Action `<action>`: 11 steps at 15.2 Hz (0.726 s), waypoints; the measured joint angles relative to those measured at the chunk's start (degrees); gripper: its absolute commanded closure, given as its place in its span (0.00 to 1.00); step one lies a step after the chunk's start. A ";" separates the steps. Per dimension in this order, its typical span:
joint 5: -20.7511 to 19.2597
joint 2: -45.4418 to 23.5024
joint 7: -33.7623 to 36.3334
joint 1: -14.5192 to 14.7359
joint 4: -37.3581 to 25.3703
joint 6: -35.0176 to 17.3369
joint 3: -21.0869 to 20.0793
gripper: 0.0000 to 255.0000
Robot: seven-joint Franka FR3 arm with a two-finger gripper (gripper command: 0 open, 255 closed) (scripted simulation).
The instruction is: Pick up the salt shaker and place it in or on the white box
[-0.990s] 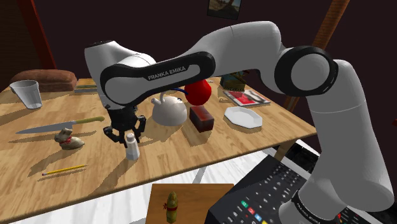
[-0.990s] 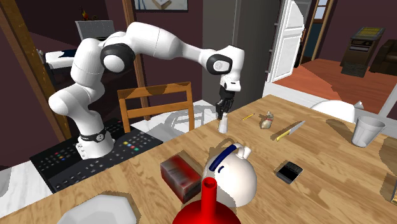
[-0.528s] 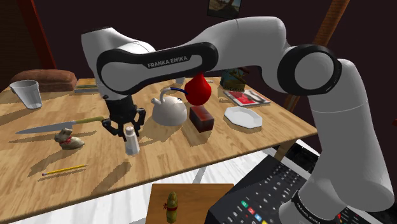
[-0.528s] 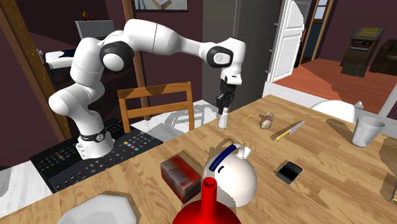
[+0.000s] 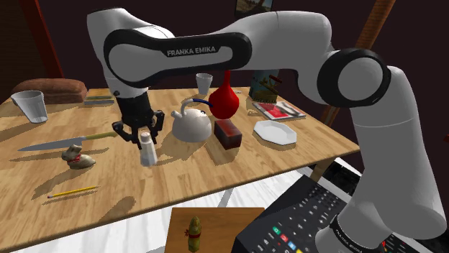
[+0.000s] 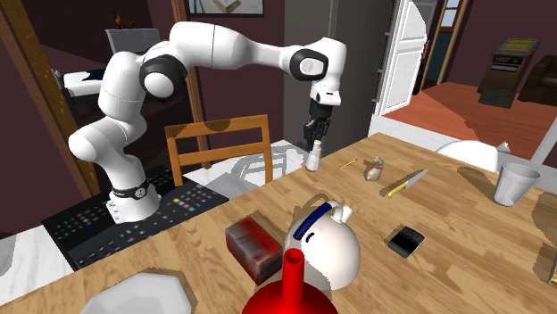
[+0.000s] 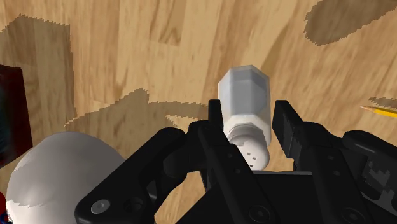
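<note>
White and faceted, the salt shaker (image 5: 147,149) (image 6: 313,159) (image 7: 245,102) is upright, its perforated cap pinched between the two black fingers of the end effector (image 5: 146,139) (image 6: 314,144) (image 7: 249,127), which reaches straight down from the white arm. The shaker's base points at the wooden table (image 5: 108,174); it seems just off the wood, though the gap is hard to judge. It sits near the table edge closest to the stand, in the second exterior view above the far edge, beside a wooden chair (image 6: 219,141). Just beside it, on the shoulder view's right, stands a white teapot (image 5: 191,123) (image 6: 326,245) (image 7: 57,172) with a blue handle, then a dark red block (image 5: 227,134) (image 6: 254,247) and a red vase (image 5: 224,100). Further right lies the low, eight-sided white box (image 5: 275,132), well apart from the shaker. On the shoulder view's left are a small brown figurine (image 5: 77,158), a knife (image 5: 68,142) with a green handle, a yellow pencil (image 5: 72,192) (image 7: 380,111) and, at the far corner, a clear glass (image 5: 30,106).
</note>
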State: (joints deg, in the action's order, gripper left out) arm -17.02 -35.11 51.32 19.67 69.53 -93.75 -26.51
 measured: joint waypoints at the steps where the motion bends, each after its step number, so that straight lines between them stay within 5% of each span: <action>1: 0.04 0.07 -0.08 0.08 -0.59 0.64 -0.02 1.00; 11: -0.21 -1.15 -0.98 2.13 -10.68 9.22 0.06 1.00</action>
State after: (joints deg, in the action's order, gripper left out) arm -17.23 -36.27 50.35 21.80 58.85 -84.53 -26.45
